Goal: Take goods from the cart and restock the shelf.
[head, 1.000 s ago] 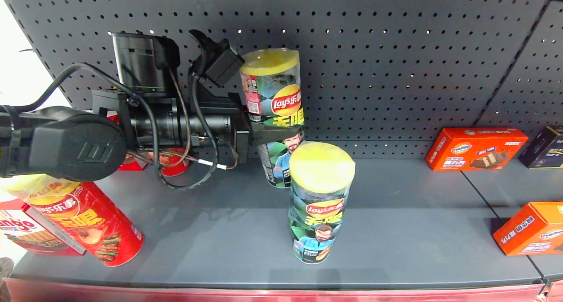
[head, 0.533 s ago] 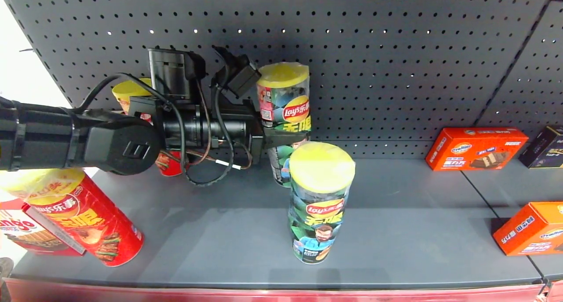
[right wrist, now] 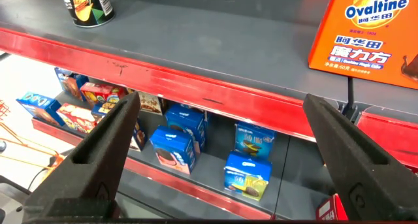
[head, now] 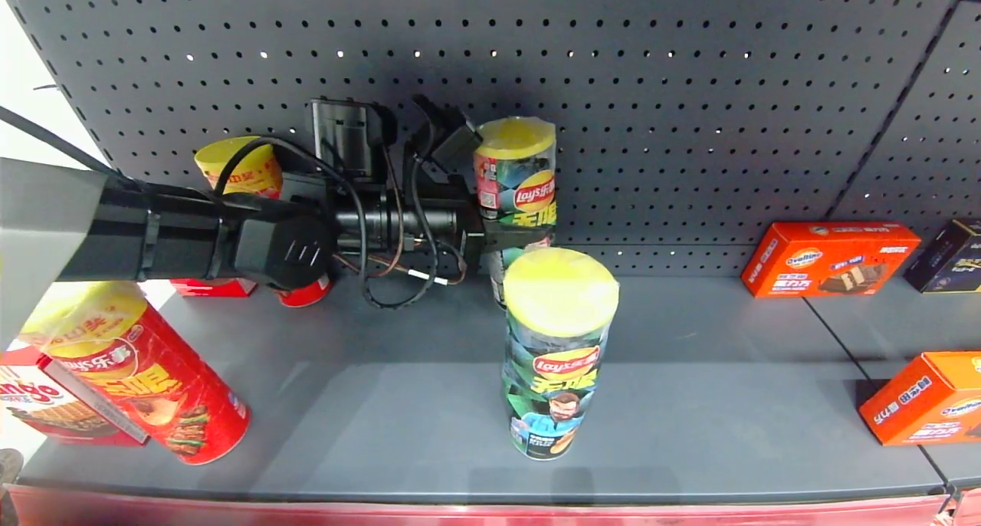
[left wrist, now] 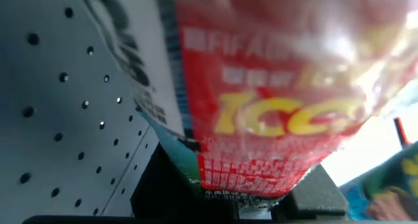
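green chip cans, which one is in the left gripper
The rear green chip can, close to the pegboard: the left gripper is clamped round its middle. The front green chip can stands free on the shelf, untouched.

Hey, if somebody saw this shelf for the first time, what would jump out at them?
Most striking is the left gripper holding a green chip can upright, close to the pegboard at the back of the shelf. Directly in front of it stands a second green can with a yellow lid. A red can sits at the shelf's front left.
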Available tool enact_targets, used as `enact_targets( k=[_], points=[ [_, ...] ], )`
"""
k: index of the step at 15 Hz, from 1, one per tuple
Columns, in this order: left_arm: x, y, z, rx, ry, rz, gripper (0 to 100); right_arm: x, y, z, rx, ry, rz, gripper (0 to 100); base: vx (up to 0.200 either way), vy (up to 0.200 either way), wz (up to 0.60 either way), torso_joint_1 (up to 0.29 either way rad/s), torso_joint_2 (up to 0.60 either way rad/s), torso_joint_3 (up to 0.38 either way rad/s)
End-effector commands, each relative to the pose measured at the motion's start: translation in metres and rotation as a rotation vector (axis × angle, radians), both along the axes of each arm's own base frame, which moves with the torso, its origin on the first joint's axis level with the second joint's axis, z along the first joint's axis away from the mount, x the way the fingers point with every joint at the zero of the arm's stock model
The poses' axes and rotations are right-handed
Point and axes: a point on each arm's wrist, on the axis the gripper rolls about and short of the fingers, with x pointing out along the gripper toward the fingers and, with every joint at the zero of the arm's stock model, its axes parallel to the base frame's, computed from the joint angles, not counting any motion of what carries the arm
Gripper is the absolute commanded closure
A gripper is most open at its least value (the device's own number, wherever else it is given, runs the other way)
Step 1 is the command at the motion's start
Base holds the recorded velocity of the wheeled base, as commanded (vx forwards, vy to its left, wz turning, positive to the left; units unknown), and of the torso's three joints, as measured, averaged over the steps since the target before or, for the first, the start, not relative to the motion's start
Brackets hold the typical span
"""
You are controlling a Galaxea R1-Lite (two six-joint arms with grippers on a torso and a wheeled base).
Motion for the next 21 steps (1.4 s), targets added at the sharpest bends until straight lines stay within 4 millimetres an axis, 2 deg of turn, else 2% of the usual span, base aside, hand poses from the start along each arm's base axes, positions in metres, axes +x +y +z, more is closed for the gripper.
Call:
enact_targets(
  k=[1,10,19,20,21],
  points=[
    [0.009,-0.004,-0.011,0.008,0.017,0.000,100,0.000,0.000,0.000,0.000,0.000,0.001,0,0.000,0.000,0.00,0.000,0.00,0.000],
    [0.028,-0.013,-0.028,0.014,0.032,0.001,100,0.000,0.000,0.000,0.000,0.000,0.001,0,0.000,0.000,0.00,0.000,0.00,0.000],
    [0.031,-0.015,-0.033,0.030,0.005,-0.001,100,0.000,0.000,0.000,0.000,0.000,0.001,0,0.000,0.000,0.00,0.000,0.00,0.000],
    [0.030,-0.014,-0.033,0.032,0.002,0.000,0,0.000,0.000,0.000,0.000,0.000,0.001,0,0.000,0.000,0.00,0.000,0.00,0.000],
    [0.030,-0.014,-0.033,0.032,0.002,0.001,0,0.000,0.000,0.000,0.000,0.000,0.001,0,0.000,0.000,0.00,0.000,0.00,0.000]
  ],
)
